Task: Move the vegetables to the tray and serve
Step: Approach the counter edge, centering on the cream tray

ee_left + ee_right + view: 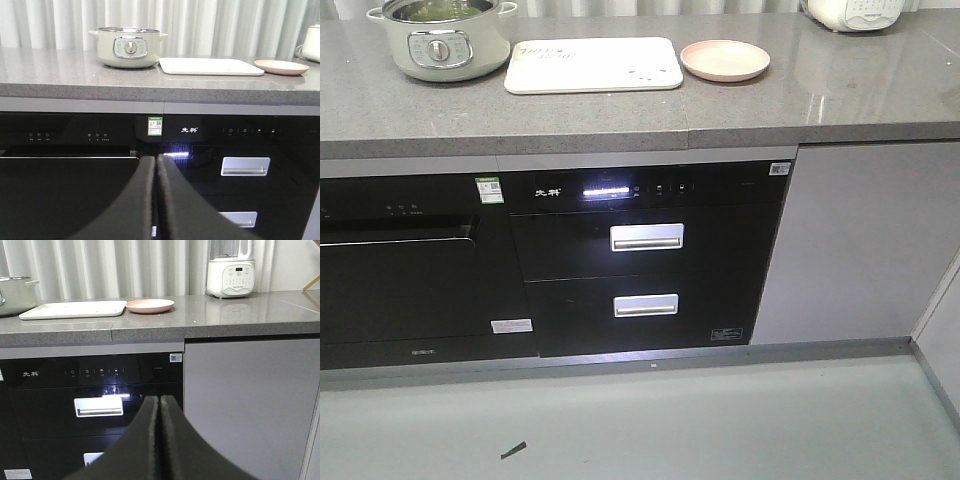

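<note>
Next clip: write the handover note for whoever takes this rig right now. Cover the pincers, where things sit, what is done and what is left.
Left pincer: shut, empty, below counter height.
Right pincer: the same.
Tray: on the counter between the pot and the pink plate, nothing on it.
Vegetables: something green shows inside the pot, too small to confirm.
Done: nothing visible.
Left: move the vegetables onto the tray, then serve.

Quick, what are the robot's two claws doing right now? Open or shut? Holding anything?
Left gripper: shut, fingers pressed together, holding nothing.
Right gripper: shut, fingers pressed together, holding nothing.
</note>
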Robot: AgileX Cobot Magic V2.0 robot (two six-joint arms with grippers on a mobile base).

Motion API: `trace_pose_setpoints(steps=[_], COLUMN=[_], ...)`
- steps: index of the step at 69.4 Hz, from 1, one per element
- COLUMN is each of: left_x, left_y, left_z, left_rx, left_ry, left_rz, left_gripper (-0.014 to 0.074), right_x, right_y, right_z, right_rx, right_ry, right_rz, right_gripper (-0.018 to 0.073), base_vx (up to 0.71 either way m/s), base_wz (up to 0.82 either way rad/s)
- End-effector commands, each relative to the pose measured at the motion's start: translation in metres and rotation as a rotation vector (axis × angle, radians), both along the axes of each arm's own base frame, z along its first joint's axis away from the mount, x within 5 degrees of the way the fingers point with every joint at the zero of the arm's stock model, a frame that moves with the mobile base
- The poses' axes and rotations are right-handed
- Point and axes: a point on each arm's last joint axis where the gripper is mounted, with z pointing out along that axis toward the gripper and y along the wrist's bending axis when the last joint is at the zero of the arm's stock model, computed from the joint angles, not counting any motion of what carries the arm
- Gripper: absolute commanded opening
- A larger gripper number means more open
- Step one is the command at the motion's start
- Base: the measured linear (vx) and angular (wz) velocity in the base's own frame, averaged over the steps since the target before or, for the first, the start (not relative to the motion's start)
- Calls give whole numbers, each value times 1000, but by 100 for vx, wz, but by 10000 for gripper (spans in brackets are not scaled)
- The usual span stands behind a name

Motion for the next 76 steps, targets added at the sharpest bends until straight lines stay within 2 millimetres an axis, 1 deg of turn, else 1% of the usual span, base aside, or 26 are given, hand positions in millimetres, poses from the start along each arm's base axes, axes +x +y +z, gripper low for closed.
trace_pose_setpoints(steps=[1,76], left_x=[0,0], left_y=[1,1], left_z=[4,4], left_rx=[-4,-4], left_ry=[-69,-69], left_rz=[10,10], left_gripper=[-6,-6], right_x=[0,0], right_y=[0,0], right_z=[5,5], right_rx=[-5,-5], right_ry=[-74,-74], right_rz=[0,0], right_gripper=[-4,-4], base_vx=[6,7], base_wz=[2,2])
